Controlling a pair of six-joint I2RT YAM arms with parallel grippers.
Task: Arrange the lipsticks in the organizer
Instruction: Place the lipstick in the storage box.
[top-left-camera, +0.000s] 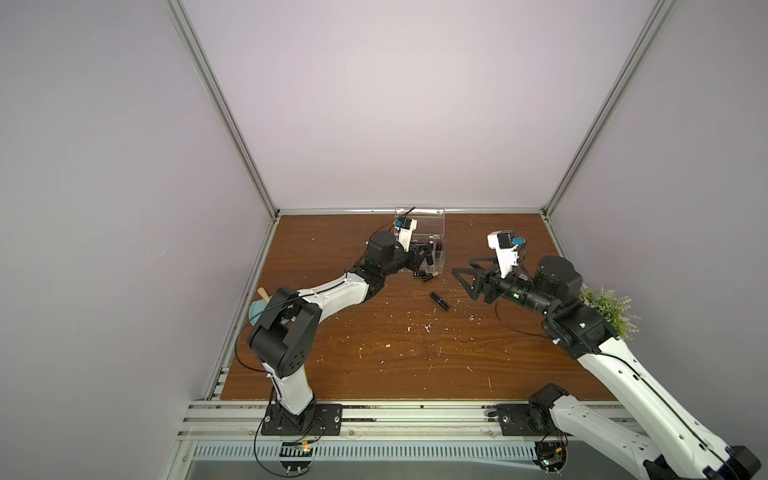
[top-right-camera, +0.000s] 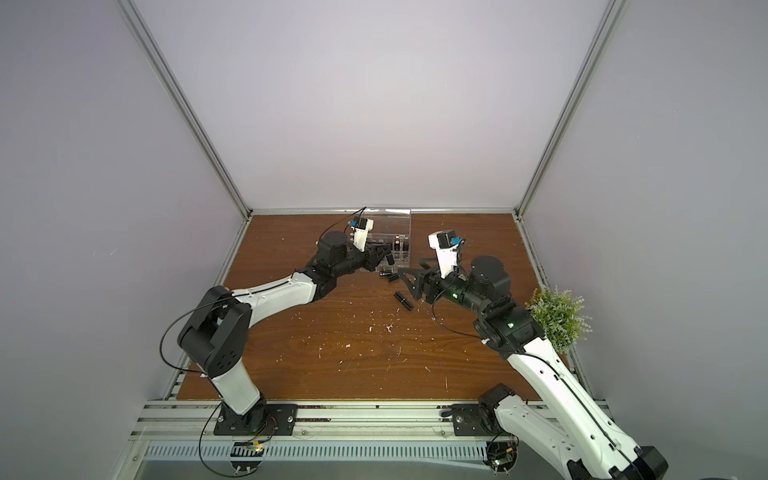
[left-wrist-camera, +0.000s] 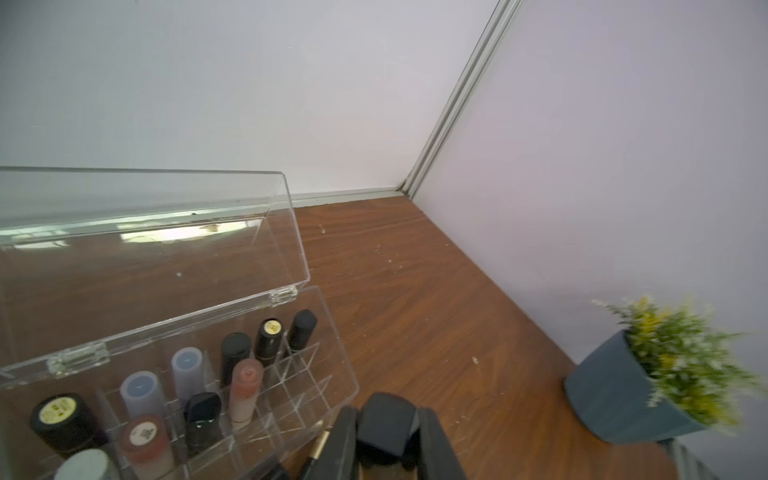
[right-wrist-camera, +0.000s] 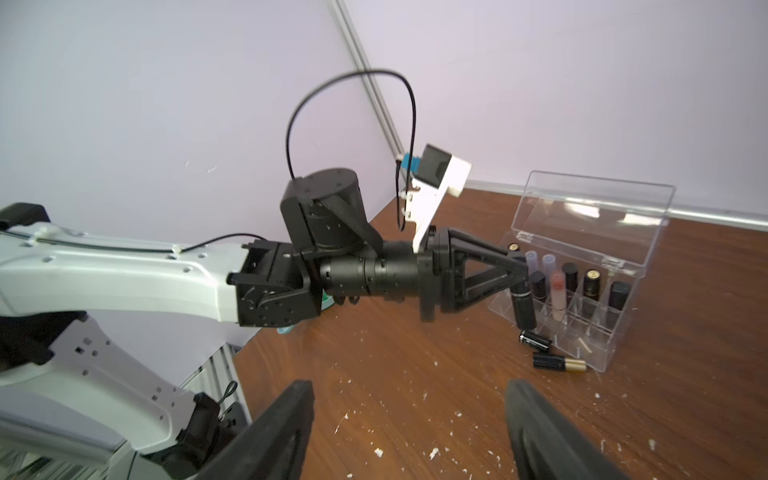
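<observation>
Task partway. From organizer's left, left hand (right-wrist-camera: 518, 270) reaches to organizer (left-wrist-camera: 340, 357) front edge, pinching black lipstick (right-wrist-camera: 524, 307), near upright, not yet slotted. Inside organizer, lid (right-wrist-camera: 623, 208) up: about ten lipsticks (left-wrist-camera: 245, 390) standing. On table (top-left-camera: 374, 353) before organizer: at least three loose lipsticks (right-wrist-camera: 536, 340). To organizer's right: right hand (right-wrist-camera: 407, 399) spread, empty, roughly level.

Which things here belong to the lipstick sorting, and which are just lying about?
Part of the job:
- organizer, lid open
- lipsticks standing in its compartments
- black lipstick held in the left gripper
- two loose lipsticks by its front
- another black tube farther from it
- right gripper, open

Lying about:
- potted plant
- light-blue tool with a wooden handle
- white specks
</observation>
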